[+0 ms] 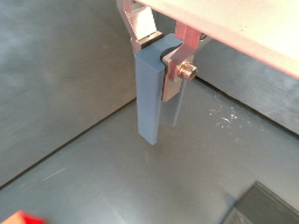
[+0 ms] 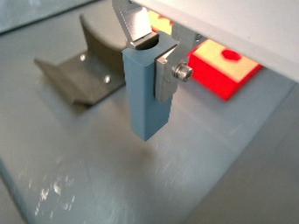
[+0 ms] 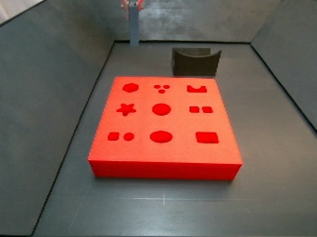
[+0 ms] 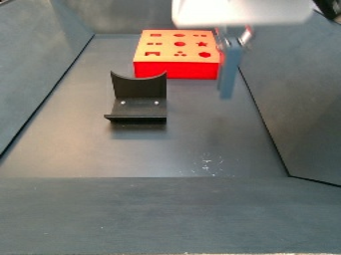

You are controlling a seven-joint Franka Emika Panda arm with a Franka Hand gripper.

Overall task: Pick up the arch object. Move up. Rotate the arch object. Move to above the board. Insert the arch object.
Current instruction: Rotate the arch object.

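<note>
The arch object point(image 1: 149, 92) point(image 2: 149, 96) is a slim pale grey-blue block that hangs upright, post-like. My gripper point(image 1: 162, 57) point(image 2: 158, 57) is shut on its upper end, one silver finger on each side. In both side views the gripper point(image 3: 132, 5) point(image 4: 237, 38) holds the arch object point(image 3: 133, 26) point(image 4: 228, 70) away from the board, past one of its corners. The block's lower end hangs clear of the floor. The board point(image 3: 161, 159) point(image 4: 180, 70) point(image 2: 216, 80) is a bright-red slab with a 3x3 grid of shaped recesses and lies flat on the dark floor.
The fixture point(image 3: 195, 61) point(image 4: 136, 97) point(image 2: 82, 68), a dark L-shaped bracket on a base plate, stands on the floor near the board and beside the held block. Grey walls enclose the floor on several sides. Small white scuffs point(image 1: 225, 115) point(image 4: 205, 165) mark the floor.
</note>
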